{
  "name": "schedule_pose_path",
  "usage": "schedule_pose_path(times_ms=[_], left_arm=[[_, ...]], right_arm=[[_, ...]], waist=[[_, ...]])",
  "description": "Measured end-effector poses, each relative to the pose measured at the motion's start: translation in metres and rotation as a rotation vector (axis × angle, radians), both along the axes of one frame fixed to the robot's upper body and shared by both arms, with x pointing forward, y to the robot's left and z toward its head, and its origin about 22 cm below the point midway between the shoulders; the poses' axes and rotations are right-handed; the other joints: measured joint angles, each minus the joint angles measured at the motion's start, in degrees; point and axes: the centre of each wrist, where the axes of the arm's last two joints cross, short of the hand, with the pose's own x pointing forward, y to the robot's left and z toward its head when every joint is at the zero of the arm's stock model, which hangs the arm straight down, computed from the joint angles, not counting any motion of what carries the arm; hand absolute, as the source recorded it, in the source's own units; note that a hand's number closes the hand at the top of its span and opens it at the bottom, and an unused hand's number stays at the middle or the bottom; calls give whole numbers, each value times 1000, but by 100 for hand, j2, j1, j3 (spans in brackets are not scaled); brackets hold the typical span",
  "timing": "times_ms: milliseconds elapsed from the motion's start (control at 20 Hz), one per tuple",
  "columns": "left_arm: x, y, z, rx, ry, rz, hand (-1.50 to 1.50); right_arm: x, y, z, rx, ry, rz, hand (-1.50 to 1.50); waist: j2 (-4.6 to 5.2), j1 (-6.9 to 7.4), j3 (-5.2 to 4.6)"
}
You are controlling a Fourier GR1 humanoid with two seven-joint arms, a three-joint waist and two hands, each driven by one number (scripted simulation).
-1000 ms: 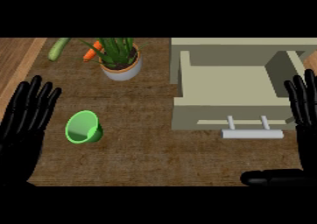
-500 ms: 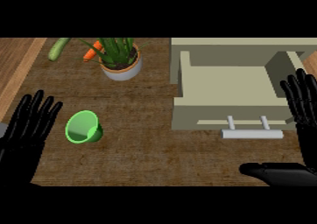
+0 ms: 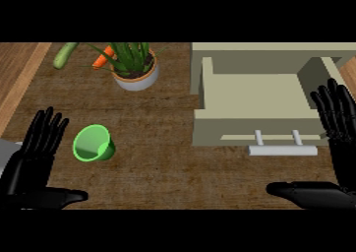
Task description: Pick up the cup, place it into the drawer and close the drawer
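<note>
Green cup (image 3: 93, 143) lies tipped on the brown counter (image 3: 181, 162), mouth facing up toward the camera, nothing visible inside. It sits left of centre, just right of the left hand (image 3: 32, 162), not touching it. Left hand flat and open, fingers (image 3: 48, 129) straight and slightly spread, thumb out to the right along the lower edge. Right hand (image 3: 344, 147) at the right edge, also open, fingers straight and spread, thumb pointing left; holds nothing. Beige drawer (image 3: 257, 101) is pulled open at upper right, inside looks bare, pale handle (image 3: 281, 147) on its front facing the robot. Cup well apart from the drawer. White pot (image 3: 136, 76) with a green plant at the top centre. To the left of it a carrot (image 3: 103, 58) and a pale green vegetable (image 3: 65, 54), likely a cucumber, lying on the counter.
</note>
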Motion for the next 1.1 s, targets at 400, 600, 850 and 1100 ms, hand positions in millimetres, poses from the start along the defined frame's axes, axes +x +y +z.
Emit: schedule_pose_path(times_ms=[400, 600, 850, 1100], left_arm=[[7, 27, -47, 63, 79, 87, -150], [10, 35, -74, 83, 123, 113, -150], [14, 47, -103, 78, 138, 130, -150], [13, 57, -132, 67, 135, 141, -150]], right_arm=[[8, -6, 1, -3, -6, 1, -150], [12, -3, 1, -3, -9, 1, -150], [7, -10, 2, -3, -4, 4, -150], [14, -5, 5, -1, -6, 15, -150]], waist=[[2, -3, 0], [3, -7, -1], [3, -16, 0], [7, -23, -3]])
